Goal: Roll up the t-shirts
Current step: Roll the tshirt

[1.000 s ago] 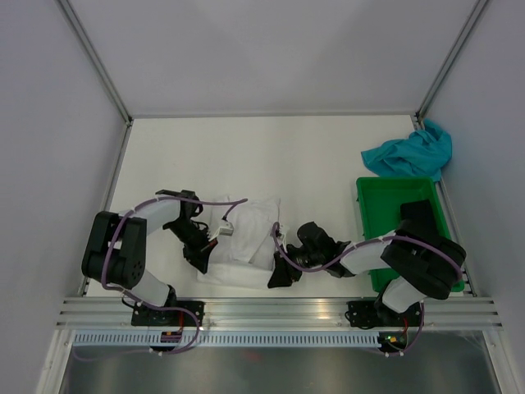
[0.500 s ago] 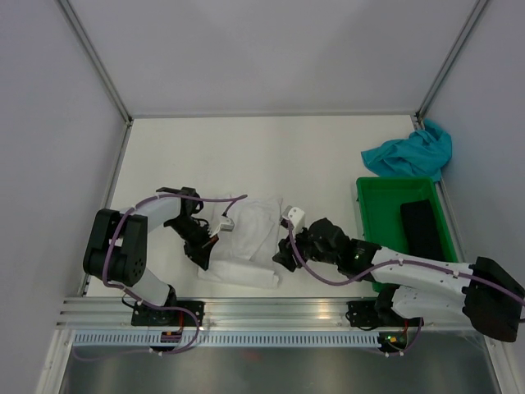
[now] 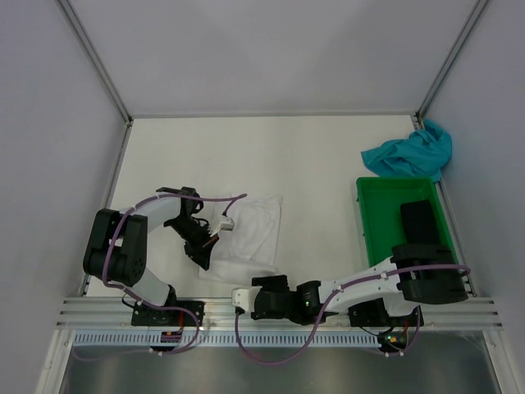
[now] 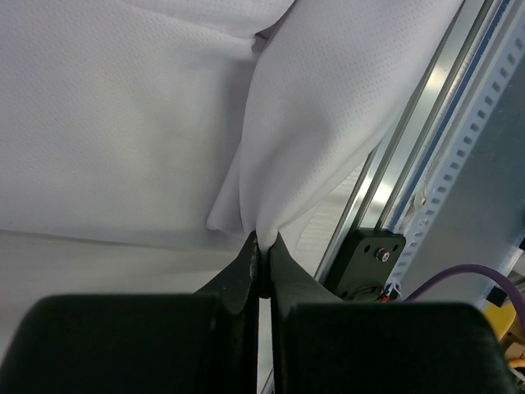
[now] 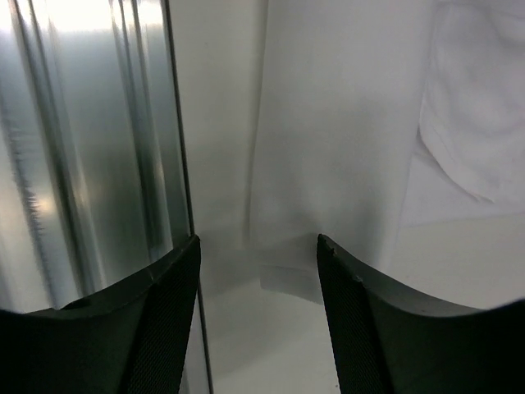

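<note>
Left gripper (image 4: 261, 246): pinched tight on near-left edge of soft plain white cloth t-shirt (image 3: 250, 230), spread flat at 7 o'clock. Right gripper (image 5: 258, 246): jaws apart, empty, over metal rail (image 5: 82, 148) at 6 o'clock, facing shirt's near edge. At 2 o'clock corner, crumpled teal-blue cloth t-shirt (image 3: 410, 152). Open white tabletop (image 3: 246, 156) from 10 to 1 o'clock.

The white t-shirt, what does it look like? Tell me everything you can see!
The white t-shirt is soft cloth with a fine dotted weave, folded into a rough, wrinkly rectangle. It lies on the white table, close to the near edge, in front of the left arm. The left pincer is shut on a pinched bit of its left side. The right pincer is open just off its near edge, not touching it.
</note>
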